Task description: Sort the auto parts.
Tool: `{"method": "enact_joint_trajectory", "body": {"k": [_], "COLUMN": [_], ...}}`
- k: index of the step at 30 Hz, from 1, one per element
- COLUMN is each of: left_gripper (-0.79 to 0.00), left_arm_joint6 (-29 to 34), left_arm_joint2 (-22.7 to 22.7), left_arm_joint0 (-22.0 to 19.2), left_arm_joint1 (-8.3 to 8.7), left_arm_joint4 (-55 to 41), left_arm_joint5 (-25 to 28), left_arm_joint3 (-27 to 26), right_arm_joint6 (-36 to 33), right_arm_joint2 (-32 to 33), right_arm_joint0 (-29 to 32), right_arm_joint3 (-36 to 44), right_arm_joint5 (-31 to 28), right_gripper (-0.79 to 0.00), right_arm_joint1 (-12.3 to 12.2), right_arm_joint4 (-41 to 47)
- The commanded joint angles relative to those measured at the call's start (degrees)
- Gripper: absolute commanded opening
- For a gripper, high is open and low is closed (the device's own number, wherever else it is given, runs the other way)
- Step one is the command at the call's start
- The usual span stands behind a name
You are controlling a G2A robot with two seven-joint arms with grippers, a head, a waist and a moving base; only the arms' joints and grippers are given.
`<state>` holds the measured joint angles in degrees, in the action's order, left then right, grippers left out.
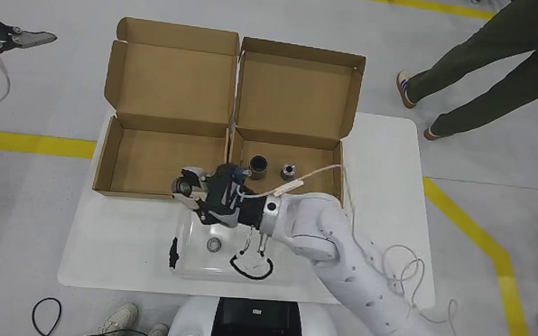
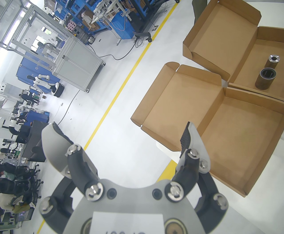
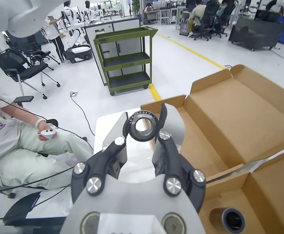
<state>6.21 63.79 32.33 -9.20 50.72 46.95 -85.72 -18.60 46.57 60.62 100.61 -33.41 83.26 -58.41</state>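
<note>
The right gripper (image 3: 145, 119) has its two fingers clamped on the outside of a metal bearing (image 3: 145, 137), one pad on each side of the ring, so that the open bore faces the wrist. In the top view this gripper (image 1: 190, 183) hangs above the front wall of the empty box (image 1: 156, 159), close to the corner next to the second box (image 1: 316, 159); whether the bearing is over the box floor or over the table just in front of it cannot be told. The two cardboard boxes stand touching side by side along the table's (image 1: 386, 173) back edge, lids folded open away from the robot, the empty one on the left. In the second box a dark sleeve (image 1: 259, 167) and a smaller cylinder (image 1: 290, 172) with a bright top stand upright, just beside each other about midway between the back and front walls. At the table's front edge lies a clear tray (image 1: 193, 260) with a second bearing (image 1: 214, 245) in it. The left gripper (image 2: 121, 130) has its fingers spread wide apart with nothing between them; it hangs above the floor off the table's left edge, on the empty box's side, well apart from the parts.
</note>
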Motion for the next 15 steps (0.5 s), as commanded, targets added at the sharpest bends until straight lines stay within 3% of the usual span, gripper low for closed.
{"method": "enact_joint_trajectory", "body": {"k": [1,15], "left_gripper": [0.0,0.0], "left_arm_joint6": [0.0,0.0], "left_arm_joint2": [0.0,0.0], "left_arm_joint0": [0.0,0.0], "left_arm_joint1": [0.0,0.0], "left_arm_joint4": [0.0,0.0], "left_arm_joint5": [0.0,0.0], "left_arm_joint3": [0.0,0.0], "right_arm_joint6": [-0.46,-2.66], "right_arm_joint2": [0.99,6.82], "right_arm_joint0": [-0.77,-5.96], "right_arm_joint3": [1.89,10.76], "right_arm_joint5": [0.08,-0.02], "right_gripper": [-0.785,-0.785], "right_arm_joint1": [-0.11,-0.66], "right_arm_joint4": [-0.08,1.06]}}
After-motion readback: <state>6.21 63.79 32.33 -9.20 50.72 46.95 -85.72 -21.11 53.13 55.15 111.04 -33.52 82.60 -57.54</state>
